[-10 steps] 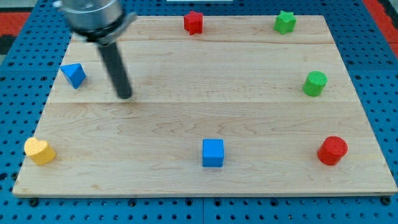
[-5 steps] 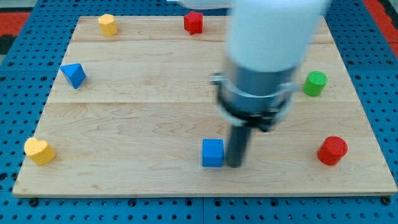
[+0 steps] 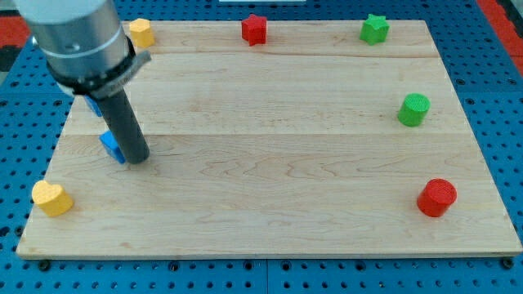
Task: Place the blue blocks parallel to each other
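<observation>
My tip (image 3: 137, 156) rests on the wooden board (image 3: 270, 163) at the view's left. A blue cube (image 3: 109, 145) sits right against the tip's left side, partly hidden by the rod. Just above it, a blue triangular block (image 3: 92, 105) peeks out from behind the arm; most of it is hidden. The two blue blocks lie close together, one above the other, at the board's left edge.
A yellow heart (image 3: 51, 198) lies at the bottom left and a yellow block (image 3: 142, 32) at the top left. A red star (image 3: 254, 28) and green star (image 3: 374, 28) sit at the top, a green cylinder (image 3: 413, 109) and red cylinder (image 3: 436, 198) at the right.
The blue cube has gone from the bottom middle to the left side, below the blue triangle. The rod, which was at the cube's right side, is now at the left with it.
</observation>
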